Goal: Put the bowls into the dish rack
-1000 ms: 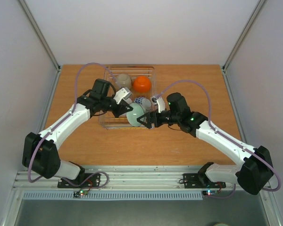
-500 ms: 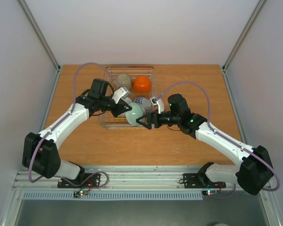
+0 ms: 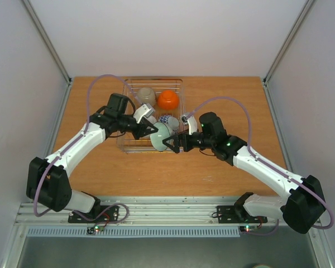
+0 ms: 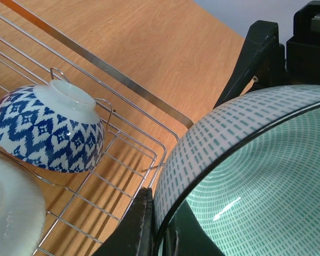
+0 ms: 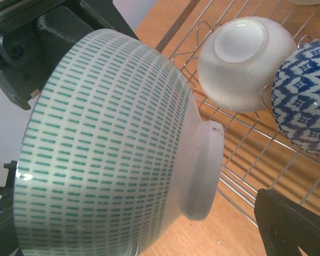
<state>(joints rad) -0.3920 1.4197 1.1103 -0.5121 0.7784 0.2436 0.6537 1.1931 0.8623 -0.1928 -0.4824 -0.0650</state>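
Nearest us, over the near rail of the dish rack (image 4: 122, 80), the green-dashed bowl (image 5: 101, 144) hangs on its edge above the wires, not yet set down. The left pincer (image 4: 159, 234) carries it alone, pinching the rim with one finger inside and one outside. We judge that a thin hold for a glazed bowl: if it swings, the rim could slide out and the bowl would drop onto the rail or roll off onto the wooden surface (image 3: 212, 167).

The right pincer (image 3: 172, 144) is spread wide around the bowl, and a gap shows between one finger and the bowl's foot. If it closes off-centre it may push the bowl sideways instead of steadying it. The two arms are also close enough to knock together.

Just beyond, the white bowl (image 5: 245, 64) and the blue zigzag bowl (image 4: 45, 133) lie upturned among the tines. Lowering the green bowl too far in could strike them or wedge it against a tine.

At the far end, the orange bowl (image 3: 168, 99) and the beige bowl (image 3: 146, 95) sit well apart from any of this.
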